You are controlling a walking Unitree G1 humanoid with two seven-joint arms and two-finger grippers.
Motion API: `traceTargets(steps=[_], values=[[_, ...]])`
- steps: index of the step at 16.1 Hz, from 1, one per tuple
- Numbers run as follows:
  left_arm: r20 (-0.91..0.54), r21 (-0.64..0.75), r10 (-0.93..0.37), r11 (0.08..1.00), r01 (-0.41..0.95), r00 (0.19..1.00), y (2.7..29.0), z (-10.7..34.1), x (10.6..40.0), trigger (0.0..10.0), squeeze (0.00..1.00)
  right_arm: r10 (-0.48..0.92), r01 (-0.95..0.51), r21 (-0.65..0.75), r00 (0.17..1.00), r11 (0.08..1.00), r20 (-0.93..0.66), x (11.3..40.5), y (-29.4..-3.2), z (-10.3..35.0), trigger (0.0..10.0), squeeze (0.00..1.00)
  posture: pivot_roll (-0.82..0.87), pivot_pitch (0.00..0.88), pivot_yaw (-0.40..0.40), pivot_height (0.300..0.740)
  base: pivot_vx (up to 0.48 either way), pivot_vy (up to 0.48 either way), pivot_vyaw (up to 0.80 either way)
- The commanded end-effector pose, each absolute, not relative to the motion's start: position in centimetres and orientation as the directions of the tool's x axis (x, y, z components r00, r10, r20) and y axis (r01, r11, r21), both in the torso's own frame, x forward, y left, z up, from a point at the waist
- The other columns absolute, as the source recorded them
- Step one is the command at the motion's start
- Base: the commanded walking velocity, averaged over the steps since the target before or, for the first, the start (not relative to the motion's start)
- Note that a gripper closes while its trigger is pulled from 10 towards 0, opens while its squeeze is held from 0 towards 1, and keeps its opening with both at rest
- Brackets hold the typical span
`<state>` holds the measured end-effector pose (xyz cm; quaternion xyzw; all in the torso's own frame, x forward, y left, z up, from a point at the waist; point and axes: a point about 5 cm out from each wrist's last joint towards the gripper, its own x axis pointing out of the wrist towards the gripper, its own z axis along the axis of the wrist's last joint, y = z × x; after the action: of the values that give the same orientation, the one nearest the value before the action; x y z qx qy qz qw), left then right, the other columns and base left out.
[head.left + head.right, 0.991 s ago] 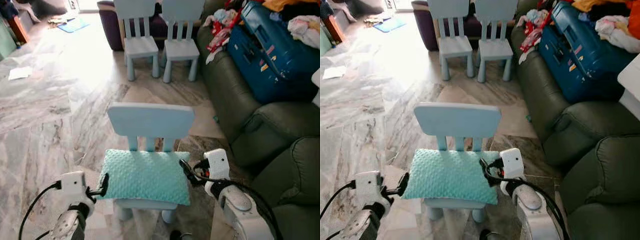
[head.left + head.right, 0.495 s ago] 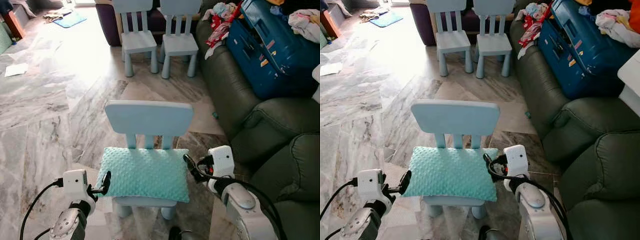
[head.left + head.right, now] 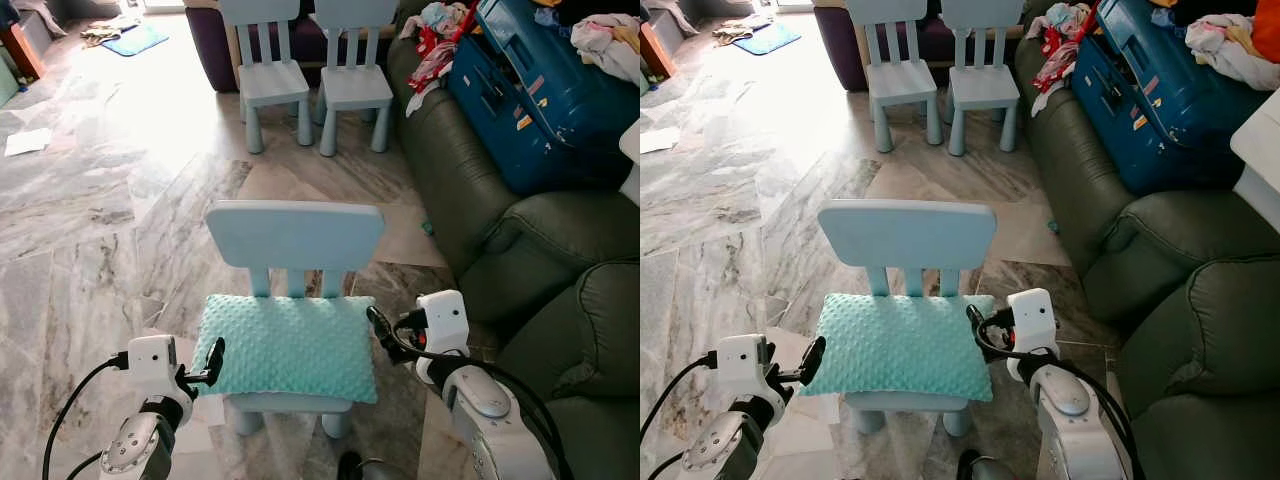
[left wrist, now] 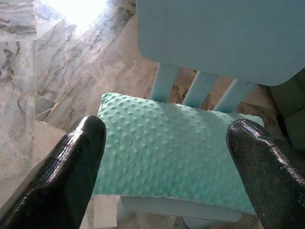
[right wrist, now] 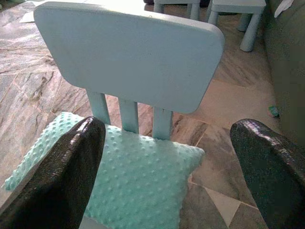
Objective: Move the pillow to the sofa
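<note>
Room: marble floor (image 3: 90,230), dark green sofa (image 3: 540,250) on the right with a blue suitcase (image 3: 540,90) on it.
Head views: teal pillow (image 3: 288,346) sits on the small blue chair (image 3: 295,235); left gripper (image 3: 214,358) and right gripper (image 3: 378,328) flank its ends.
Left wrist: fingers (image 4: 57,176) spread wide, pillow between.
Right wrist: fingers (image 5: 52,176) wide apart too, above the pillow corner.

I see the pillow (image 3: 287,346) on the chair (image 3: 294,238); sofa (image 3: 520,250) right of the chair, two chairs (image 3: 310,75) behind it.
</note>
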<state>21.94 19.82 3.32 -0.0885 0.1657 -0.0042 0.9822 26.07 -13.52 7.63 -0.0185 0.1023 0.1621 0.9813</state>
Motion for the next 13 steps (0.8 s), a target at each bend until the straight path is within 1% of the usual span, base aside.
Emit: traceTargets(steps=[1, 5, 9, 13], values=[[-0.328, -0.171, -0.039, 0.985, -0.019, 0.944, 19.92, 3.37, 21.71, 10.0, 0.00, 0.324, -0.332, -0.006, 0.925, 0.943, -0.200, 25.87, -13.33, 7.72, 10.0, 0.00, -0.10, 0.186, -0.033, 0.740, 0.000, 0.000, 0.00], [-0.328, -0.167, -0.040, 0.986, -0.016, 0.944, 20.05, 3.35, 21.74, 10.0, 0.00, 0.333, -0.341, -0.007, 0.922, 0.940, -0.199, 25.81, -13.22, 7.70, 10.0, 0.00, -0.10, 0.184, -0.033, 0.740, 0.000, 0.000, 0.00], [-0.330, -0.167, -0.044, 0.986, -0.013, 0.943, 19.93, 3.29, 21.70, 10.0, 0.00, 0.344, -0.353, -0.011, 0.917, 0.935, -0.200, 25.79, -13.06, 7.71, 10.0, 0.00, -0.10, 0.186, -0.037, 0.700, 0.000, 0.000, 0.00], [-0.334, -0.166, -0.038, 0.986, -0.019, 0.942, 20.04, 3.22, 21.57, 10.0, 0.00, 0.350, -0.359, -0.012, 0.915, 0.933, -0.201, 25.78, -12.88, 7.69, 10.0, 0.00, -0.10, 0.192, -0.038, 0.670, 0.000, 0.000, 0.00]])
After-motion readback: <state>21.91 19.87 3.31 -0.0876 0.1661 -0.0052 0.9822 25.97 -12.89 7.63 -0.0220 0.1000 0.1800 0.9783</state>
